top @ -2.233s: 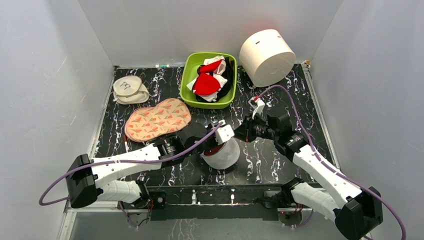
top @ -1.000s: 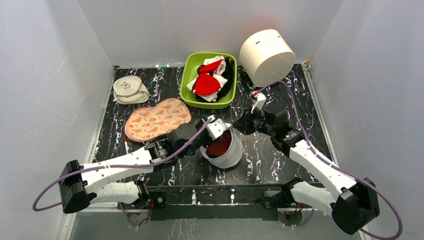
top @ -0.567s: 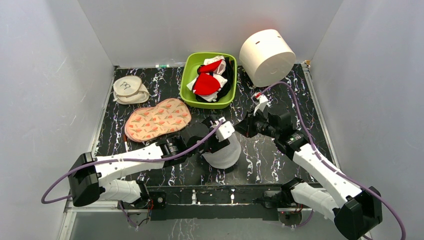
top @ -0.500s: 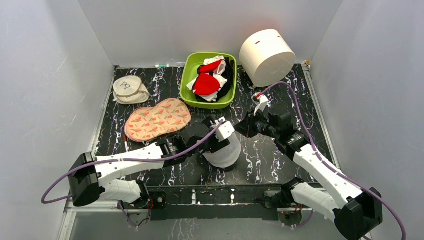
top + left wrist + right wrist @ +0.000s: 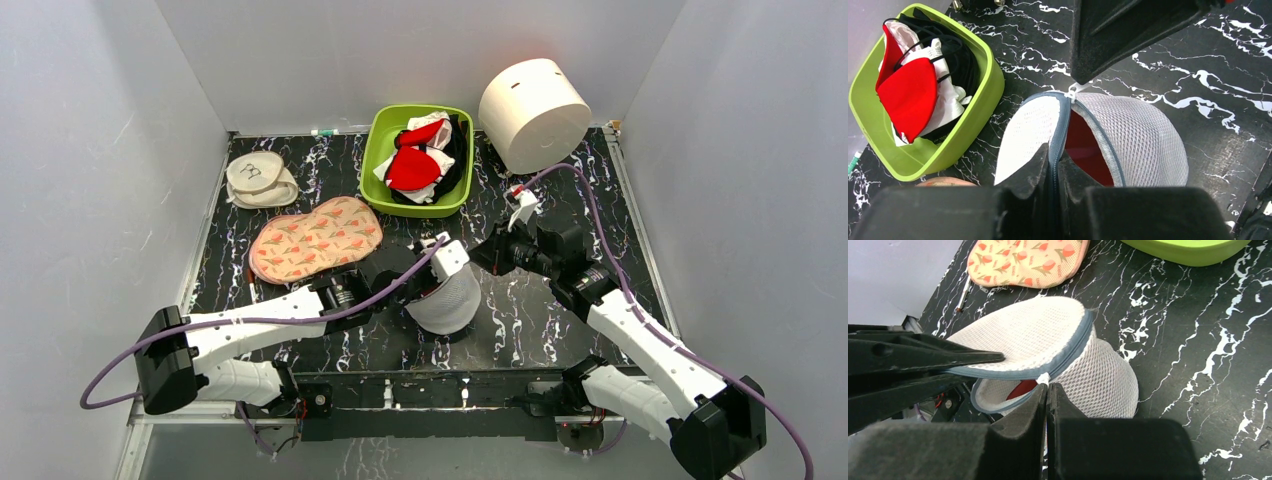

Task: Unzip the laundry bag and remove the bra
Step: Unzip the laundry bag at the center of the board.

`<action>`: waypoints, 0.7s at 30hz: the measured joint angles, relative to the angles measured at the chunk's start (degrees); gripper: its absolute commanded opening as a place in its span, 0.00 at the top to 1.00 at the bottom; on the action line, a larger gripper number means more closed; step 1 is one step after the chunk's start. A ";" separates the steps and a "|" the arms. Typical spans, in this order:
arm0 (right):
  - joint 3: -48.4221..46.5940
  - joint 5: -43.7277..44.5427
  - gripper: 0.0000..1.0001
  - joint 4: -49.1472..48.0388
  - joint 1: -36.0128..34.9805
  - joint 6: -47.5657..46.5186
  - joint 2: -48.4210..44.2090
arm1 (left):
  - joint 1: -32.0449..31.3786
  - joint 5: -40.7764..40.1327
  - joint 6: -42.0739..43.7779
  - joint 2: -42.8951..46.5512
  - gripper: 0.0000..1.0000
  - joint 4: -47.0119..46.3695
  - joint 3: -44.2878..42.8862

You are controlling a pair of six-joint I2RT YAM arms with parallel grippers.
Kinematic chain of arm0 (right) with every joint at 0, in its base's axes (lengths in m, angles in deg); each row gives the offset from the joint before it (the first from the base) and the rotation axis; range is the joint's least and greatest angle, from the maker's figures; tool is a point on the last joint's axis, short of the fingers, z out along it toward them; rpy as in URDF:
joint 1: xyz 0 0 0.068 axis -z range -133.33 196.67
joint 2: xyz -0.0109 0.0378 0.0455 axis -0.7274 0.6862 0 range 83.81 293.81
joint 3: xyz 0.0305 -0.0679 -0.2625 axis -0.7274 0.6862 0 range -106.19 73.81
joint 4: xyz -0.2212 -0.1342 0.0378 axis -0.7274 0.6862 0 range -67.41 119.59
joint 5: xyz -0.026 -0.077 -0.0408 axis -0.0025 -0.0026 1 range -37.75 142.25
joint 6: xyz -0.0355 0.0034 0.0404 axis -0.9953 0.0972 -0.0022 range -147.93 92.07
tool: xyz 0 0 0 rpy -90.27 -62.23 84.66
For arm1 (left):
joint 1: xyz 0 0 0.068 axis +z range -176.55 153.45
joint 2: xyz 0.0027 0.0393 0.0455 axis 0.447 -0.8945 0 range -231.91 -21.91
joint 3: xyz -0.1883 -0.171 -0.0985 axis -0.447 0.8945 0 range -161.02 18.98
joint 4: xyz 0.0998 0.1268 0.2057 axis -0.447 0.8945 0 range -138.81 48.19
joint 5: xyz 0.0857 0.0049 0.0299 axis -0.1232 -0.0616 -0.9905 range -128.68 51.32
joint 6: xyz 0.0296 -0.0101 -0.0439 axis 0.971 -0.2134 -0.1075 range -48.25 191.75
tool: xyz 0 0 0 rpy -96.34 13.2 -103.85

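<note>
Between the fingers of our left gripper: lid rim of the laundry bag, pinched.
At our right gripper tips: white zip pull, clamped.
Where the bra lies: just ahead of the left fingers, inside the gap; left arm nearer.

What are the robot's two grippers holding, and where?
Both hold the laundry bag. The left gripper pinches its grey-blue zip rim at the lid's edge, and the right gripper pinches the small white zip pull.

One each of laundry bag, tub, cylinder, floral pouch, cream pouch
</note>
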 measured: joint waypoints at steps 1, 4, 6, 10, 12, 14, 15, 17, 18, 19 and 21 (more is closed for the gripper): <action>0.00 0.76 1.00 0.00 -0.02 0.00 0.02 | 0.00 0.04 0.13 0.28 0.98 0.00 0.00; 0.00 2.95 1.00 -0.04 -0.28 -0.04 0.07 | 0.00 0.66 0.46 1.29 1.00 0.02 0.02; 0.00 4.22 1.00 -0.35 -0.28 -0.15 0.44 | 0.00 1.38 0.76 1.99 1.00 0.04 0.02; -0.02 5.35 1.00 -2.08 -0.15 -1.16 3.74 | 0.00 3.19 1.55 4.00 1.00 0.39 0.07; -0.07 5.29 1.00 -3.08 0.07 -2.08 6.36 | 0.00 4.13 1.99 5.14 1.00 0.57 0.22; -0.13 5.05 1.00 -3.67 0.68 -3.39 9.14 | 0.00 5.22 2.45 6.58 1.00 0.76 0.42; -0.15 4.57 1.00 -4.00 1.20 -4.07 10.47 | 0.00 5.66 2.60 7.17 1.00 0.85 0.46; -0.48 2.56 1.00 -4.70 2.54 -5.18 12.96 | 0.00 6.64 2.95 8.50 1.00 0.90 0.61; -0.83 1.42 1.00 -5.09 3.19 -5.81 14.27 | 0.00 7.17 3.08 9.18 1.00 0.87 0.76; -1.36 0.00 1.00 -5.35 3.85 -6.43 15.61 | -0.02 7.56 3.23 9.77 1.00 0.87 0.96; -2.78 -2.67 1.00 -5.68 4.74 -7.76 17.86 | -0.09 8.17 3.45 10.45 1.00 0.90 1.16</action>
